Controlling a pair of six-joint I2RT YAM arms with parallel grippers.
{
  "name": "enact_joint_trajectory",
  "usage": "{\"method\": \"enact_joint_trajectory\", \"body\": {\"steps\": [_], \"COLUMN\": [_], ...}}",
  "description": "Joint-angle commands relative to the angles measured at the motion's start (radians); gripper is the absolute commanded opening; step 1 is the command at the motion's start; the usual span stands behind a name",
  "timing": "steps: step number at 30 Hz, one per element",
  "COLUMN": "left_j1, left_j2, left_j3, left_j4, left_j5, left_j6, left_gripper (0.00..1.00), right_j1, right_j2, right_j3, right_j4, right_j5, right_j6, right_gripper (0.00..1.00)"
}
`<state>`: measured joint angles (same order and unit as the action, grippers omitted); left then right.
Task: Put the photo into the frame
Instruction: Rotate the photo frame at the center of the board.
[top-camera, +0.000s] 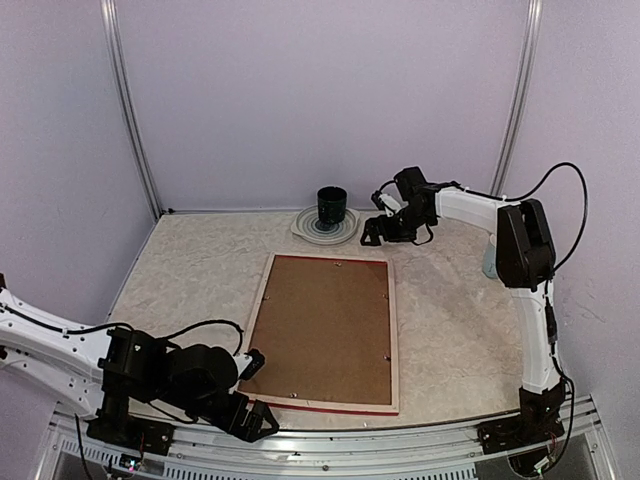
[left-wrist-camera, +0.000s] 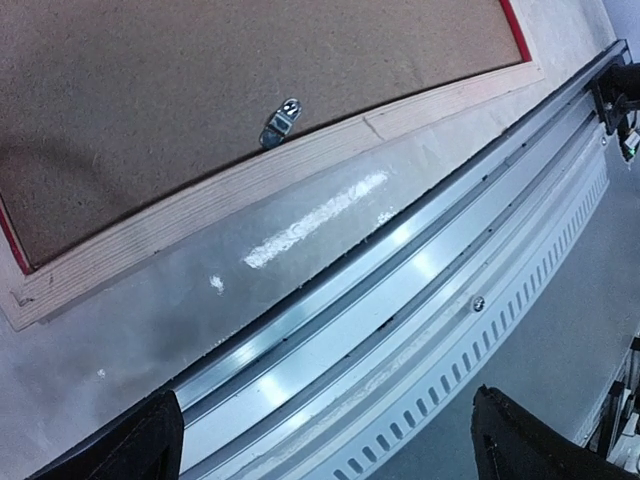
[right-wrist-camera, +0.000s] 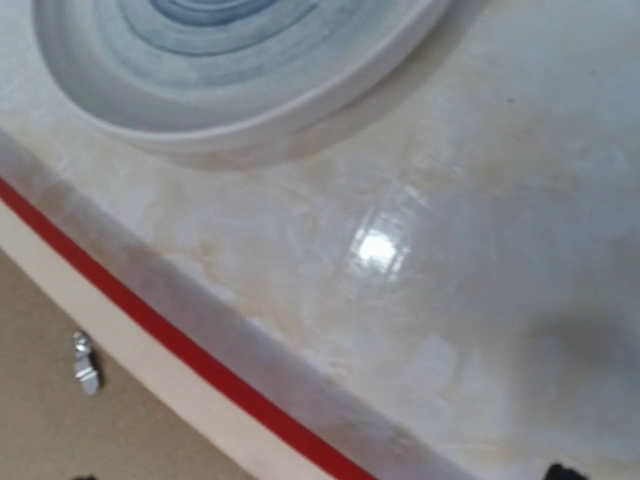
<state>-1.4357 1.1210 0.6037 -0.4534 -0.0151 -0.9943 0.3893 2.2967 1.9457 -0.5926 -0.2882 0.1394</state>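
The frame (top-camera: 393, 340) lies face down in the middle of the table, pale wood back up, with a red edge showing. A brown backing board (top-camera: 320, 325) sits inside it under small metal clips (left-wrist-camera: 280, 122). The photo is not in view. My left gripper (top-camera: 258, 392) is open and empty, over the table's near edge just left of the frame's near corner (left-wrist-camera: 200, 210). My right gripper (top-camera: 372, 232) is open and empty, low over the table by the frame's far right corner (right-wrist-camera: 200, 360).
A blue-and-white plate (top-camera: 305, 228) with a dark cup (top-camera: 332, 207) on it stands just beyond the frame; the plate's rim (right-wrist-camera: 240, 110) is close to my right gripper. A metal rail (left-wrist-camera: 400, 300) runs along the near edge. A teal object (top-camera: 488, 262) stands behind the right arm.
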Motion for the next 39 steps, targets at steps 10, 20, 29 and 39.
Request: {"method": "enact_joint_trajectory", "body": {"steps": [10, 20, 29, 39], "left_j1": [0.101, 0.122, 0.148, 0.160], "left_j2": [0.075, 0.081, 0.088, 0.089], "left_j3": [-0.059, -0.065, -0.062, -0.018], "left_j4": [0.101, 0.147, 0.177, 0.151], "left_j5": [-0.062, -0.078, -0.134, -0.133], "left_j6": [-0.001, -0.004, -0.017, 0.016], "left_gripper": [0.99, 0.99, 0.99, 0.99], "right_j1": [-0.001, -0.027, -0.027, -0.027], "right_j2": [0.044, 0.127, 0.021, -0.042], "right_j3": [-0.031, -0.008, -0.244, -0.360], "right_j4": [0.056, 0.057, 0.152, 0.183], "right_j5": [-0.074, -0.182, -0.262, -0.176], "right_j6": [-0.068, -0.075, -0.053, -0.035], "right_gripper": [0.96, 0.94, 0.89, 0.89]}}
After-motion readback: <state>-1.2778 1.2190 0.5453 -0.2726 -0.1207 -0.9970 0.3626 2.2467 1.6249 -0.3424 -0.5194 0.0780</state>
